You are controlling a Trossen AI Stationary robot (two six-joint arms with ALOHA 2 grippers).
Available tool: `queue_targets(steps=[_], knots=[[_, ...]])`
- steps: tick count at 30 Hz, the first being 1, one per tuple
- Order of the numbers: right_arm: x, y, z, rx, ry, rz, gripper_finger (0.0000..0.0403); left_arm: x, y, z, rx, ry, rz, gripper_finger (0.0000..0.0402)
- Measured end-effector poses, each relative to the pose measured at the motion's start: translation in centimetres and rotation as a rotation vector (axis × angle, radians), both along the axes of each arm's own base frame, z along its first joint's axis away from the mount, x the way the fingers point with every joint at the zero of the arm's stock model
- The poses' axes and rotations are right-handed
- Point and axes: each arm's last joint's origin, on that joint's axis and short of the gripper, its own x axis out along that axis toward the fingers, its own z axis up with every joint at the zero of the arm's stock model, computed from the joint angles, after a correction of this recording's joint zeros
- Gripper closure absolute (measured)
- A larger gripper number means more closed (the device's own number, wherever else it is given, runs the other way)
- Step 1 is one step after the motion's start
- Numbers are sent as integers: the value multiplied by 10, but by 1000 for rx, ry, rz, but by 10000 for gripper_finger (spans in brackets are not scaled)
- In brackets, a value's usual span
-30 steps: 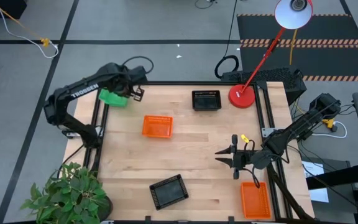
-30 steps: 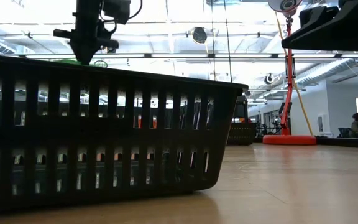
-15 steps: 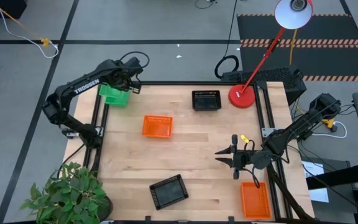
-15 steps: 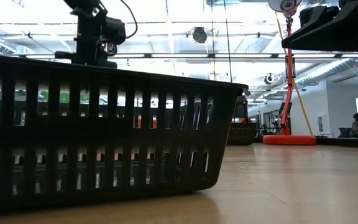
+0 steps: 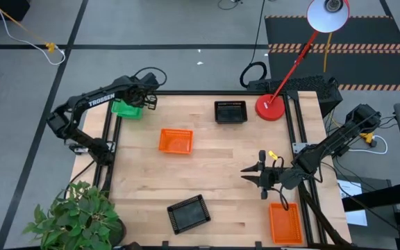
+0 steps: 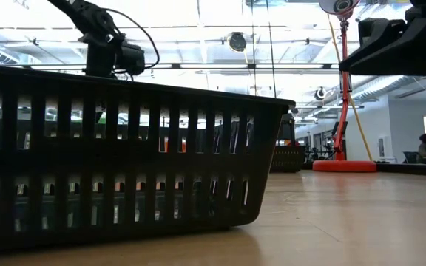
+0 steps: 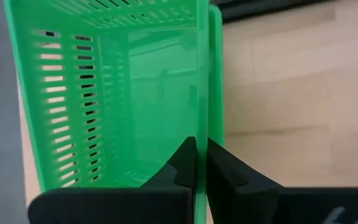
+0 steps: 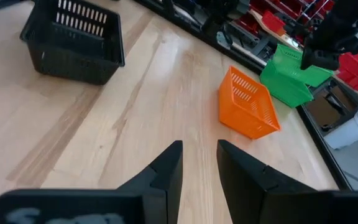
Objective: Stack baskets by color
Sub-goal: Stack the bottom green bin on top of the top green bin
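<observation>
My left gripper (image 7: 197,146) is shut on a green basket (image 7: 117,93) at the table's far left corner (image 5: 125,107). The rim of a second green basket (image 7: 215,68) shows just beside and below it. An orange basket (image 5: 176,141) stands left of the middle, and another orange basket (image 5: 285,222) lies at the near right. One black basket (image 5: 230,111) stands at the far middle, another black basket (image 5: 188,212) near the front edge. My right gripper (image 5: 247,173) hangs open over the table's right half, with nothing between its fingers (image 8: 166,168). My left gripper pinches one long side wall of the green basket (image 7: 197,118) at its rim, one finger inside and one outside. The fingers come from above, slanting down. The basket hangs tilted over the second green basket (image 8: 281,90); whether the two touch, I cannot tell.
A red round lamp base (image 5: 271,107) stands at the far right, its arm reaching up and away past the table's far edge. The near black basket (image 6: 124,148) fills the left of the low view. A potted plant (image 5: 75,219) stands off the near left corner. Bare wood lies in the middle.
My left gripper has sunk with the green basket at the far left corner, staying shut on it. In the low view it has dropped behind the black basket's rim. My right arm has kept still.
</observation>
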Motion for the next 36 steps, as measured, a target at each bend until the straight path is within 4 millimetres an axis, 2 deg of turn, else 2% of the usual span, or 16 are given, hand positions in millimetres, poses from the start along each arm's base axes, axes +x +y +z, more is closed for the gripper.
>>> queue_targets(steps=[5, 23, 30, 33, 36], knots=[[-2, -1, -3, 14, -35, 3, 307, -4, 3, -6, 5, 0, 2, 385], [-1, -1, -2, 20, -48, 4, 307, -4, 7, -7, 18, -21, 12, 384], [-1, -1, -2, 21, -48, 4, 307, 1, 11, -19, -16, 8, 9, 384], [-1, -1, -2, 22, -48, 4, 307, 3, 14, -27, -38, 29, 7, 372], [-1, -1, -2, 23, -48, 4, 307, 5, 16, -31, -38, 39, 11, 343]])
